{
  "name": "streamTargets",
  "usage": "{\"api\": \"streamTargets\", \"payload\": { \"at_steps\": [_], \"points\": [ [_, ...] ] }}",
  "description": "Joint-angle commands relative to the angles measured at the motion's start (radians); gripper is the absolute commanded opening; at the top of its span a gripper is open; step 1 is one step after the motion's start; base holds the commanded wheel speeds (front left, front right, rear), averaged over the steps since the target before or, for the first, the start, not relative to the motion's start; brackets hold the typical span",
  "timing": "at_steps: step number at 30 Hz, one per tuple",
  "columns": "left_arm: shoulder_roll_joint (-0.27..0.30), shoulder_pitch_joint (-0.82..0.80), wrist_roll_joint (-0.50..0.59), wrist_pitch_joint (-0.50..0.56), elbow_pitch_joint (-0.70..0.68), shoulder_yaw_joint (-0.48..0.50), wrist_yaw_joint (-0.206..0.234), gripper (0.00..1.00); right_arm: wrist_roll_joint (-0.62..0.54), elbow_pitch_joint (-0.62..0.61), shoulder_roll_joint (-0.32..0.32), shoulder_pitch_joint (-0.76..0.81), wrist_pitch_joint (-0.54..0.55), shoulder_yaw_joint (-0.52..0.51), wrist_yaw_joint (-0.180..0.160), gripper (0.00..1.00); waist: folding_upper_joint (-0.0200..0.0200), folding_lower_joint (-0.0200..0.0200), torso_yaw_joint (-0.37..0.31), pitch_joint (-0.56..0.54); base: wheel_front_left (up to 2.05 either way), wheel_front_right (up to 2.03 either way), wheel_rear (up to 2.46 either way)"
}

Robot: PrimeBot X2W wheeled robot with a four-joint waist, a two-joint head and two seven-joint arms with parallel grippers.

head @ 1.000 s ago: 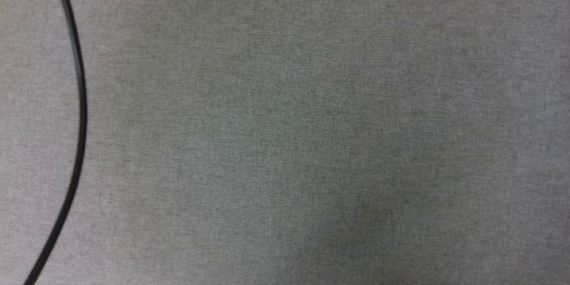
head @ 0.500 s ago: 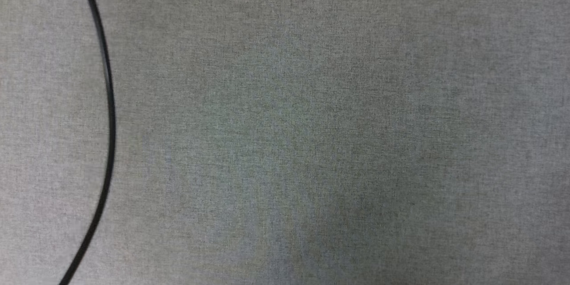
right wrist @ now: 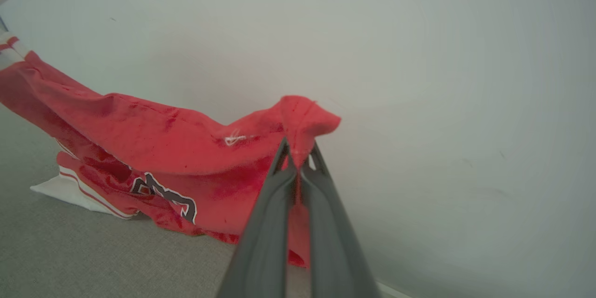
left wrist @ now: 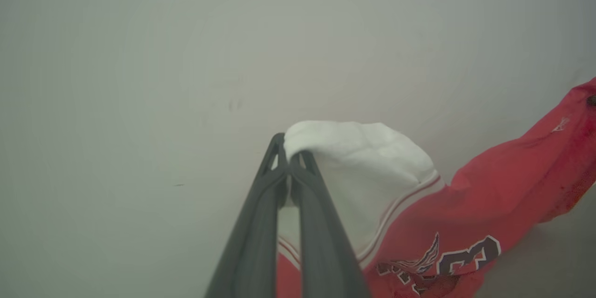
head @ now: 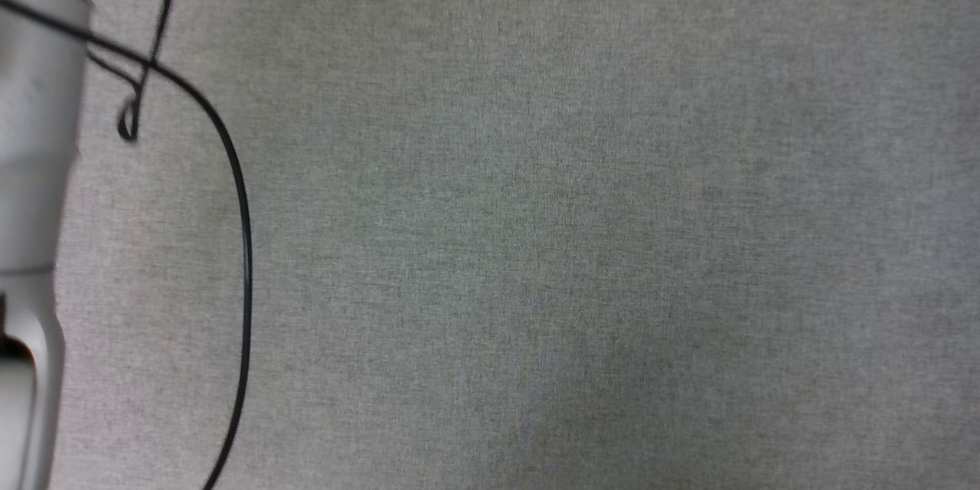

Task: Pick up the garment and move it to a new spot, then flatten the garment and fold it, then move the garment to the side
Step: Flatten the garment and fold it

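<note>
The garment [left wrist: 470, 205] is a red jersey with white sleeves, striped trim and black lettering. In the left wrist view my left gripper [left wrist: 289, 156] is shut on a white sleeve, and the red body hangs away to the right. In the right wrist view my right gripper [right wrist: 298, 154] is shut on a red edge of the garment [right wrist: 163, 144]. The cloth sags between the two grips, and its lower part with a white sleeve touches the grey fabric surface [right wrist: 93, 251].
The head view looks down on the grey fabric surface [head: 536, 245]. A thin black cable [head: 243, 245] curves down its left side, and a pale forearm [head: 34, 168] stands along the left edge. A pale wall [right wrist: 442, 79] rises behind the garment.
The head camera has shifted, so the black cable sits further right in the picture and a pale forearm with more cable has come in at the left edge.
</note>
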Motion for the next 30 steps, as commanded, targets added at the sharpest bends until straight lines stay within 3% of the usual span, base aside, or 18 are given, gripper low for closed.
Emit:
{"api": "streamTargets", "payload": {
  "at_steps": [1, 6, 21, 25, 30],
  "points": [
    [0.005, 0.04, -0.001, -0.006, -0.019, -0.001, 0.008, 0.0, 0.012, -0.012, -0.013, 0.039, -0.008, 0.007, -0.001, 0.0, 0.0, 0.0, 0.001, -0.026, 0.0, 0.0, 0.0],
    [0.015, 0.242, -0.018, -0.01, -0.124, -0.005, 0.051, 0.0, 0.058, -0.064, -0.052, 0.195, -0.034, 0.031, -0.001, 0.0, 0.0, 0.0, 0.003, -0.096, 0.0, 0.0, 0.0],
    [0.102, 0.909, -0.082, 0.068, -0.512, -0.001, 0.262, 0.0, 0.117, -0.218, -0.129, 0.659, -0.031, 0.06, -0.001, 0.0, 0.0, 0.0, -0.008, -0.329, 0.0, 0.0, 0.0],
    [0.105, 1.07, -0.122, 0.084, -0.575, -0.004, 0.298, 0.0, 0.116, -0.268, -0.16, 0.79, -0.009, 0.044, -0.002, 0.0, 0.0, 0.0, -0.002, -0.384, 0.0, 0.0, 0.0],
    [0.107, 1.223, -0.174, 0.099, -0.602, -0.022, 0.306, 0.0, 0.114, -0.345, -0.192, 0.973, 0.026, 0.002, -0.001, 0.0, 0.0, 0.0, 0.009, -0.447, 0.0, 0.0, 0.0]
  ]
}}
